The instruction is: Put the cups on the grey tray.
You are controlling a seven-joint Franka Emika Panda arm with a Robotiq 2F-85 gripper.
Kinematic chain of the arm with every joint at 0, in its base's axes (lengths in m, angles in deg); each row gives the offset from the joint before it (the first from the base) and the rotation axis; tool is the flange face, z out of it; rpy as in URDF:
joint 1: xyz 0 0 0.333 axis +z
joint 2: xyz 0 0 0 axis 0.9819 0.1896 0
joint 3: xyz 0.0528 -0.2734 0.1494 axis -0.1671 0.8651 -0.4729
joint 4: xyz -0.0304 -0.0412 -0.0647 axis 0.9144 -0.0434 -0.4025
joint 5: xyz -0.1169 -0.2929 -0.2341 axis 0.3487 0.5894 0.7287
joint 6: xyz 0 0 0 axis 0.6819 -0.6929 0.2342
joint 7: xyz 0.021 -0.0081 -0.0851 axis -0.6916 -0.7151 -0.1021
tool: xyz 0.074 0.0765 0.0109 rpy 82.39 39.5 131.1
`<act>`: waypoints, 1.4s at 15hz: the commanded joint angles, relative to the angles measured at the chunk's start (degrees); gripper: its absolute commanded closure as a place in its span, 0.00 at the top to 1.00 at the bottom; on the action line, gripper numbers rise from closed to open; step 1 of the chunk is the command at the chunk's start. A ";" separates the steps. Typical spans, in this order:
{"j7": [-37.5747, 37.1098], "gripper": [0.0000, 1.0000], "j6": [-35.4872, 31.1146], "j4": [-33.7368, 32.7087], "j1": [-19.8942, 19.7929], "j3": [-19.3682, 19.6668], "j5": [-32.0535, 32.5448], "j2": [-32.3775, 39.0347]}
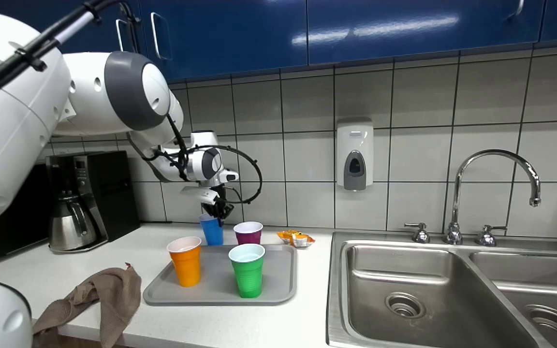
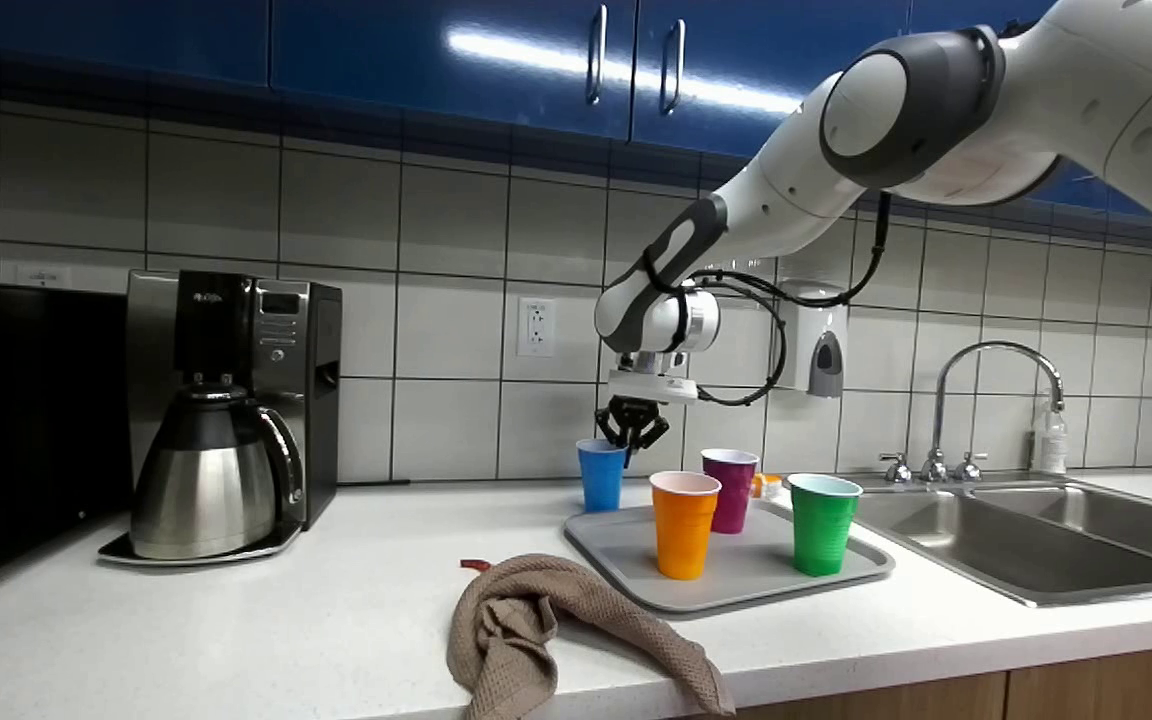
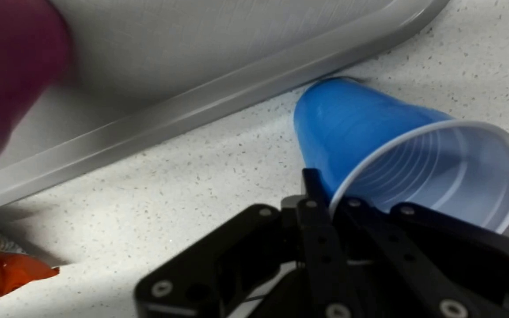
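The blue cup [image 1: 213, 234] stands on the counter just behind the grey tray [image 1: 216, 270]. Its base is close against the tray's outer edge in the wrist view [image 3: 347, 119]. My gripper [image 3: 330, 198] is shut on this cup's rim wall, one finger outside it and the other inside, partly hidden by the rim. In both exterior views the gripper [image 2: 627, 455] points down at the blue cup. On the tray, upright, are the orange cup [image 1: 186, 265], the green cup [image 1: 248, 275] and, at the back, the purple cup [image 2: 731, 495].
An orange snack wrapper [image 1: 296, 238] lies right of the tray, near the tiled wall. Farther right is the steel sink [image 1: 339, 290]. A brown cloth [image 2: 516, 640] hangs over the counter's front edge. The coffee maker with its pot [image 2: 206, 490] stands at the back left.
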 commanded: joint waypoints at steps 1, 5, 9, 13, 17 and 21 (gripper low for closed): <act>-1.89 0.01 -0.73 0.22 -0.25 -0.32 -0.55 -0.98; -1.11 0.01 -2.08 1.06 -0.74 -0.98 -1.45 -2.27; 0.21 0.01 -2.16 2.86 -1.43 -1.83 -2.35 -4.76; 2.49 0.01 -1.92 6.58 -2.50 -2.85 -3.11 -8.37; 4.95 0.01 -2.45 11.80 -3.68 -3.24 -2.96 -11.80; 7.41 0.01 -2.24 16.44 -4.85 -3.75 -3.17 -14.56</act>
